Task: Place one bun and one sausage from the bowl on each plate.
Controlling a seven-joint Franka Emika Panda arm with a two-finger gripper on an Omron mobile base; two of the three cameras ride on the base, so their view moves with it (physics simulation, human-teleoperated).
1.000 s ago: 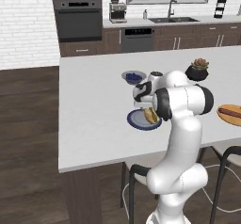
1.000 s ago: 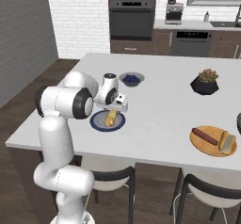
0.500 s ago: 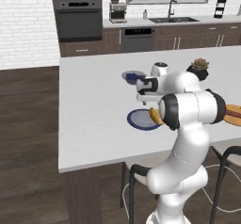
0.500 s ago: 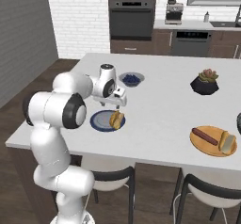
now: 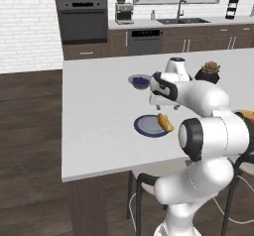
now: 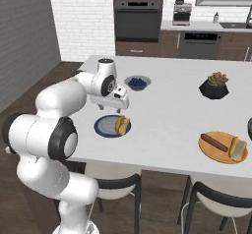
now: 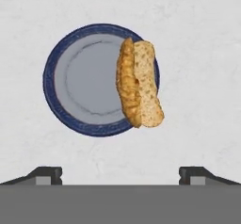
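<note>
Bun (image 7: 140, 90): split, oblong, golden crust with pale crumbly cut face; lay on the rim of the blue plate (image 7: 70, 79), overhanging its edge, directly beneath the jaws. Blue plate: flat, round, dark glazed border, pale grey centre; carried no sausage.

Gripper (image 6: 116, 99): jaws spread wide and released, grasping nothing, poised above the bun.

Orange plate (image 6: 215, 150): flat, round, plain; well off to the side of the jaws; carried one dark red sausage (image 6: 214, 142) and one bun slice (image 6: 237, 149), apparently complete.

Judged step: withdrawing to fetch a sausage for the blue plate. Advice: lift straight up to avoid nudging the overhanging bun, and set the sausage on the bare centre.

Small blue-filled bowl (image 6: 137, 82) and black faceted plant pot (image 6: 214, 86): beyond the jaws. Tabletop (image 6: 167, 115): smooth, pale, faintly marbled.
</note>
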